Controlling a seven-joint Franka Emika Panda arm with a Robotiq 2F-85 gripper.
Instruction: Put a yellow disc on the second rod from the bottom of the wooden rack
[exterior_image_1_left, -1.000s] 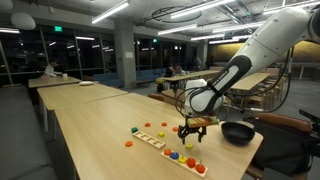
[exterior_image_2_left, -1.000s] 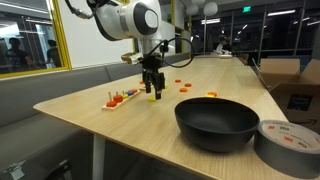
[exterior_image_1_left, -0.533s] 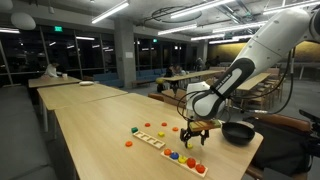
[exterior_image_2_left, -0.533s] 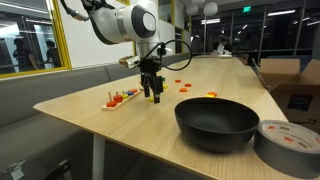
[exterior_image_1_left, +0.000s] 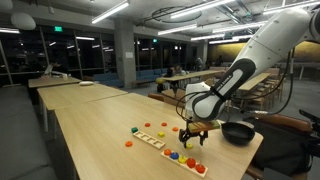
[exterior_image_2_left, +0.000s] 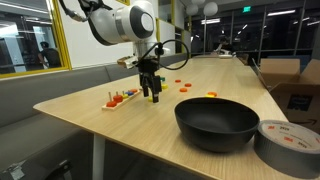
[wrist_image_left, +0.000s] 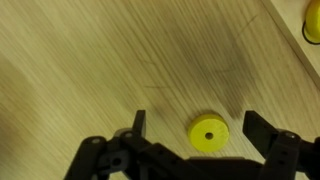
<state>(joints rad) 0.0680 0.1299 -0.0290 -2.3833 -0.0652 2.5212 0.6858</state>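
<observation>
Yellow disc (wrist_image_left: 208, 134), flat and round with a small centre hole, lies on the pale, wood-grained counter (wrist_image_left: 90, 60) between the spread jaws of the gripper (wrist_image_left: 196, 128), touching neither. In an exterior view the long wooden rack (exterior_image_1_left: 160, 143) lies nearby, under ceiling strip lights (exterior_image_1_left: 112, 12).

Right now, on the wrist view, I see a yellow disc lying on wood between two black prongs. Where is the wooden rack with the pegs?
Observer: The wooden rack lies flat on the table, close beside the pincer, one corner showing at the top right of your picture.
Operator: Is it bare?
Observer: No, small coloured discs sit along it; which pegs they are on is too small to tell.
Operator: Anything else nearby?
Observer: A black bowl stands on the same table, apart from the rack.
</observation>
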